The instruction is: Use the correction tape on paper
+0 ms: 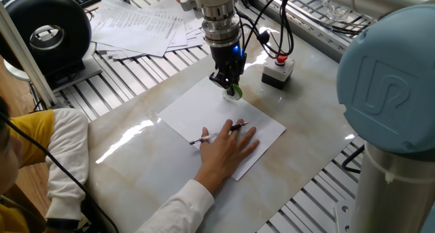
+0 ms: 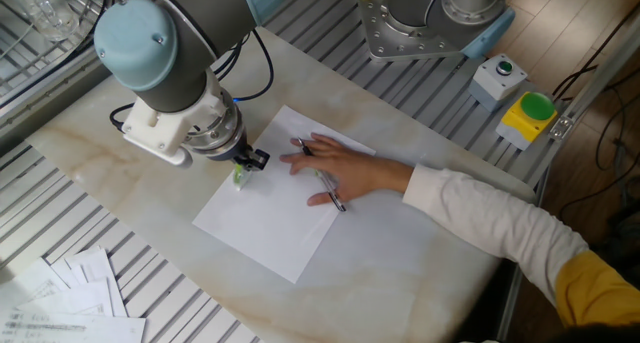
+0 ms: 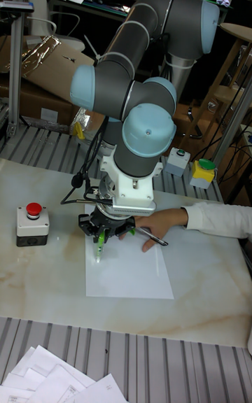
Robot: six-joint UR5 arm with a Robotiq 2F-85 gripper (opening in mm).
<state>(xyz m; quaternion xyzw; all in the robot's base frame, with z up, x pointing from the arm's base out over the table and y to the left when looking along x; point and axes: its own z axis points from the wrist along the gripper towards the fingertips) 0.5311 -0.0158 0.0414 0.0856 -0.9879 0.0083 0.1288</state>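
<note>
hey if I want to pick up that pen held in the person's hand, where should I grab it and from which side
Grip the pen at its dark end, poking out past the hand's fingers, coming straight down. It is held in the fingers; the hand covers its middle, so pinch across the thin barrel.
</note>
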